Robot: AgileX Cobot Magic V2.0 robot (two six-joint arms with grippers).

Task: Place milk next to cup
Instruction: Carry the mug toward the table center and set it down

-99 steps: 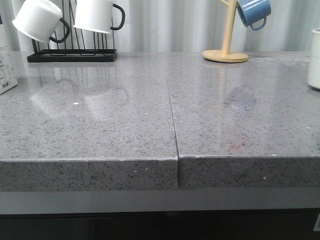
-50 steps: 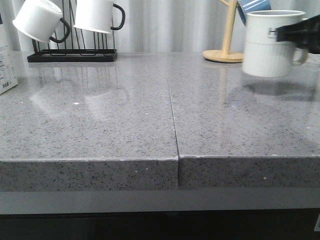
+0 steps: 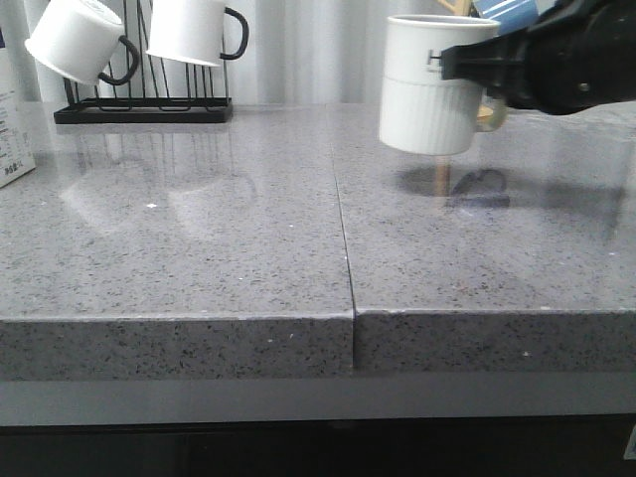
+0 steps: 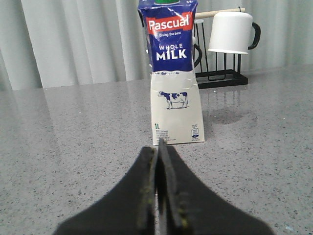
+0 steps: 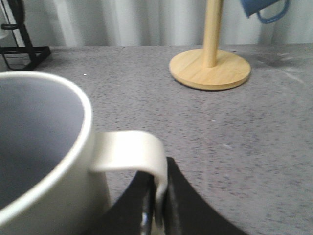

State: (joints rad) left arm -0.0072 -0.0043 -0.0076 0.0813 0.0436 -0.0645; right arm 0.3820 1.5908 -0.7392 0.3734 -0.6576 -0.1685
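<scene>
Change since before: cup (image 3: pixel 429 85) has moved left from the far right edge toward the middle of the right slab, and it is now higher, clear of the surface; two seconds ago only its side showed at the right border.
Cup: white mug, ribbed lower half, black letters partly hidden by the gripper; it hangs upright above the grey countertop (image 3: pixel 199 258), its shadow lying on the stone below.
Right gripper (image 5: pixel 155 205): black fingers closed tight on the white handle of the cup, seen clearly in the right wrist view; in the front view the arm comes in from the right.
Milk (image 4: pixel 172 73): tall carton, blue top with white lettering, cow picture on the white lower part; it stands upright on the countertop at the far left, and only a strip of it shows at the left border of the front view.
Left gripper (image 4: pixel 160 191): fingers pressed together, holding nothing, pointing at the milk but apart from it.
Black rack (image 3: pixel 144 107): far left, two white mugs with black handles hanging on it.
Wooden stand (image 5: pixel 210 63): far right, round base, a blue mug (image 5: pixel 261 9) hanging above.
Milk and cup: well apart, at opposite sides.
</scene>
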